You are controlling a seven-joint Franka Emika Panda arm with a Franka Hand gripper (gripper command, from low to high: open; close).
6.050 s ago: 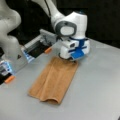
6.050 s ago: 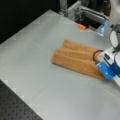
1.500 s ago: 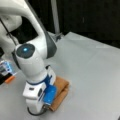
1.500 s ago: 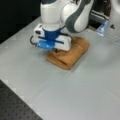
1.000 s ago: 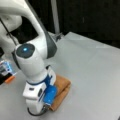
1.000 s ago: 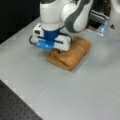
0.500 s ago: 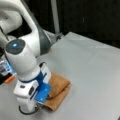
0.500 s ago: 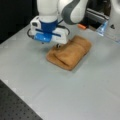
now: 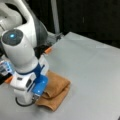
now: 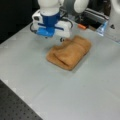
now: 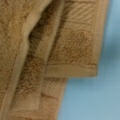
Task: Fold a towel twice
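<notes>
Towel: the towel (image 9: pixel 56 91) lies on the table (image 9: pixel 95 75) as a small thick bundle, layers stacked, so both folds look done to me. In a front view (image 10: pixel 70 52) it sits mid-table, a bit to the right.

Edges: wrist view shows the hems (image 11: pixel 70 71) overlapping but not squared up, lower layer peeking out, so kinda loose.

Gripper: the gripper (image 10: pixel 61 39) hovers just over the towel's far-left edge, not gripping any cloth as far as I can see. The fingers are wide open.

Why there: my guess is it's moving away from the edge it just laid down.
</notes>
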